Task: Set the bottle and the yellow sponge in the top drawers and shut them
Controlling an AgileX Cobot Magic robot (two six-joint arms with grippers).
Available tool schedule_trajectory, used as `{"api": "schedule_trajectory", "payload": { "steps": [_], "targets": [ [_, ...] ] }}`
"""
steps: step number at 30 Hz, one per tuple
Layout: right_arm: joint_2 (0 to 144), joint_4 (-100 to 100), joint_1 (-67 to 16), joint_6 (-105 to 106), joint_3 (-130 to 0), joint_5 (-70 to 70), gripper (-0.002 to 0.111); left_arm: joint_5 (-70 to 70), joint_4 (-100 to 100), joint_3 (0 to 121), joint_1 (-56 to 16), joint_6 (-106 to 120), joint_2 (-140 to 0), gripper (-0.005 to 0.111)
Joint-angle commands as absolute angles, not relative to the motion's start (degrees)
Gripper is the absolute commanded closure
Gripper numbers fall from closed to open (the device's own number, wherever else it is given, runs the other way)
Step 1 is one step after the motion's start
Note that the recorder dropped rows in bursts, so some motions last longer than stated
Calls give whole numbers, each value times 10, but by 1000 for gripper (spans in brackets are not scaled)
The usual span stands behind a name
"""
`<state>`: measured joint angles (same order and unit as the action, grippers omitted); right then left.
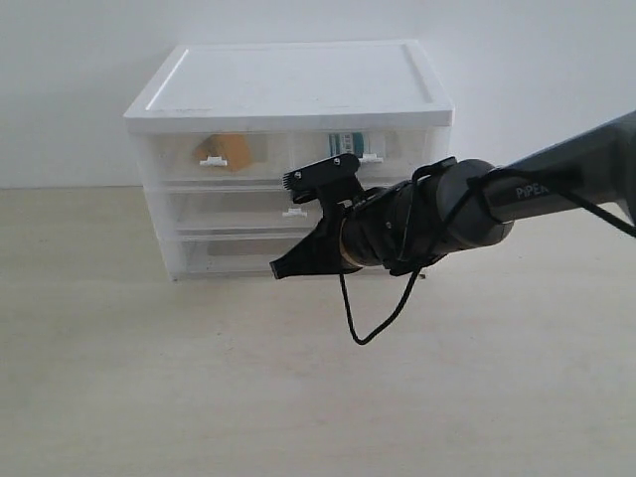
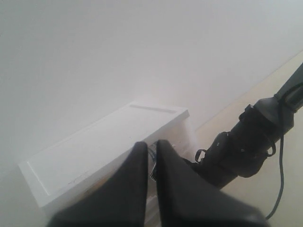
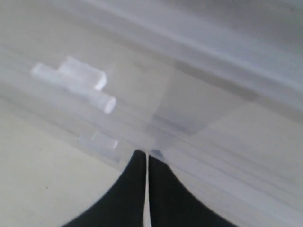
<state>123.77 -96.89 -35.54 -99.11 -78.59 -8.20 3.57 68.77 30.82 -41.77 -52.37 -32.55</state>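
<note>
Now the yellow sponge [image 1: 231, 151] and the bottle [image 1: 348, 141] lie inside the closed top drawers [image 1: 184, 159], above the right gripper [image 3: 147, 154], whose fingers are pressed together. The left gripper [image 2: 152, 144] shows only a narrow slit, with the cabinet [image 2: 109, 146] beyond its fingers.

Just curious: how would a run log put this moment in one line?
top drawers: both closed | yellow sponge: inside left drawer | bottle: inside right drawer | right gripper: fingers shut, by cabinet
</note>
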Motion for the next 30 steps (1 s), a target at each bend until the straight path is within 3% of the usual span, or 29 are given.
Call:
{"api": "schedule_trajectory", "payload": {
  "steps": [1, 7, 15, 30],
  "targets": [
    [1223, -960, -348, -982, -796, -90, 108, 35, 684, 306, -419, -523, -324, 103],
    [1220, -954, -348, -984, -796, 36, 108, 35, 684, 306, -419, -523, -324, 103],
    [1157, -961, -353, -984, -779, 82, 108, 59, 684, 306, -419, -525, -324, 103],
    [712, -978, -355, -973, -488, 41, 108, 46, 684, 286, -419, -593, -323, 103]
  ]
}}
